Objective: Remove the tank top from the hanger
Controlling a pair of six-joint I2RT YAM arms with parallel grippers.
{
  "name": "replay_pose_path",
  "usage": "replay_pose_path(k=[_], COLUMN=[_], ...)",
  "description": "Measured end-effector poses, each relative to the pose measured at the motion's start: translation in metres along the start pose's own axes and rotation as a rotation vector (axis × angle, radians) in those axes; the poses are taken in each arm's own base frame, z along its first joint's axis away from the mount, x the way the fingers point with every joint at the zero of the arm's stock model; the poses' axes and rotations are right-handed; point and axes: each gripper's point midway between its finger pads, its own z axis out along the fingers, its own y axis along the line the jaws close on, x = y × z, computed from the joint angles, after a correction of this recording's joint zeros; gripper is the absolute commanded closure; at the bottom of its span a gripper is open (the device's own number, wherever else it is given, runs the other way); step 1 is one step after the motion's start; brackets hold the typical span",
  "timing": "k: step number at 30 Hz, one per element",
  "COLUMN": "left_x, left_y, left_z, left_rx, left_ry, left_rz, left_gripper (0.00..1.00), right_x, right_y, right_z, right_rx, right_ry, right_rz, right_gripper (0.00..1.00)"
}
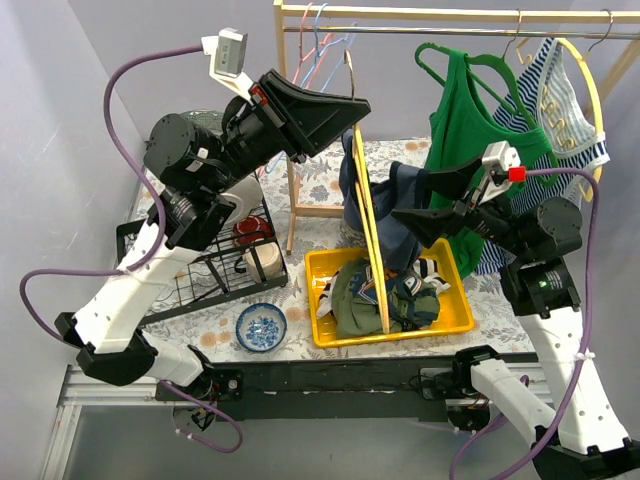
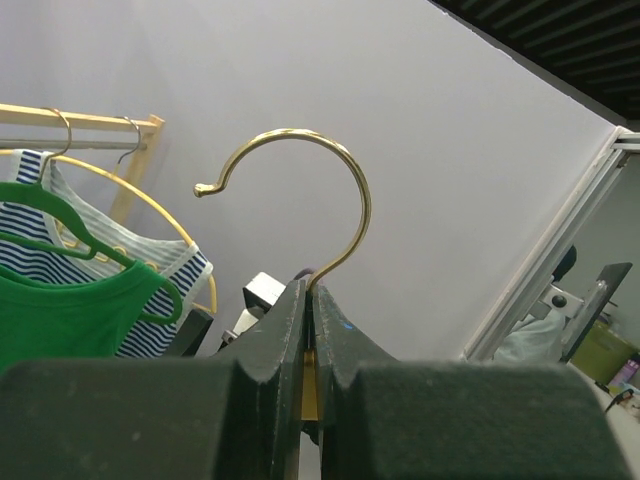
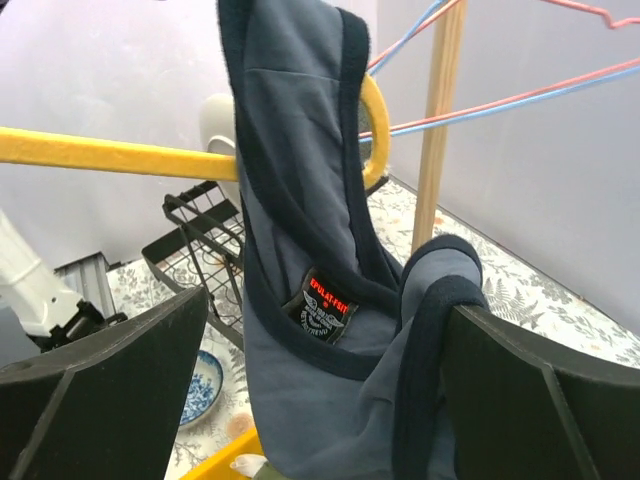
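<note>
A yellow hanger (image 1: 372,250) hangs steeply tilted over the bin. My left gripper (image 1: 338,112) is shut on the stem of its gold hook (image 2: 300,150), as the left wrist view (image 2: 312,300) shows. A grey-blue tank top (image 1: 398,232) with navy trim hangs from the hanger. In the right wrist view one strap (image 3: 300,120) loops over the yellow hanger end (image 3: 376,130), and the other strap (image 3: 440,290) lies against my right finger. My right gripper (image 1: 415,195) is open, with the tank top's neckline and label (image 3: 322,308) between its fingers (image 3: 110,400).
A yellow bin (image 1: 455,310) of clothes stands below the hanger. A black wire basket (image 1: 200,275) and a blue bowl (image 1: 261,327) are at the left. A wooden rack (image 1: 420,14) holds a green top (image 1: 470,130), a striped top (image 1: 565,110) and bare wire hangers (image 1: 320,50).
</note>
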Motion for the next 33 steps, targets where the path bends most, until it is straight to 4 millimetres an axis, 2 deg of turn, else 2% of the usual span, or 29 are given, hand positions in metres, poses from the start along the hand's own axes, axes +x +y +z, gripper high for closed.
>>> replay_pose_path(k=[8,12,17,20,22,24,26,27,28,31,33], left_x=[0.011,0.012,0.020,0.026,0.029,0.030,0.030,0.029,0.028,0.026,0.025], left_y=[0.006,0.011,0.022,0.029,0.031,0.031,0.028,0.026,0.023,0.017,0.011], left_z=[0.006,0.012,0.023,0.028,0.030,0.030,0.030,0.029,0.029,0.023,0.016], left_rx=[0.025,0.038,0.046,0.045,0.045,0.046,0.045,0.043,0.043,0.051,0.063], left_ry=[0.019,0.009,0.013,0.021,0.028,0.036,0.047,0.055,0.063,0.090,0.119], left_rz=[-0.012,-0.011,-0.033,-0.059,-0.075,-0.089,-0.099,-0.103,-0.106,-0.118,-0.132], left_gripper=[1.00,1.00,1.00,1.00,1.00,1.00,1.00,1.00,1.00,1.00,1.00], right_x=[0.026,0.048,0.061,0.068,0.073,0.079,0.086,0.090,0.092,0.092,0.082], right_y=[-0.006,-0.012,-0.009,-0.008,-0.014,-0.029,-0.048,-0.055,-0.062,-0.076,-0.085], right_z=[0.007,0.011,0.024,0.035,0.041,0.044,0.046,0.046,0.045,0.041,0.040], right_rx=[-0.057,-0.053,-0.064,-0.041,0.000,0.077,0.166,0.202,0.234,0.319,0.373], right_ry=[0.040,0.076,0.100,0.107,0.114,0.130,0.150,0.160,0.169,0.186,0.180], right_rz=[-0.014,0.009,0.039,0.033,0.030,0.030,0.035,0.035,0.034,0.022,0.009], right_gripper=[0.01,0.02,0.03,0.16,0.43,0.68,0.78,0.90,0.98,0.99,0.99])
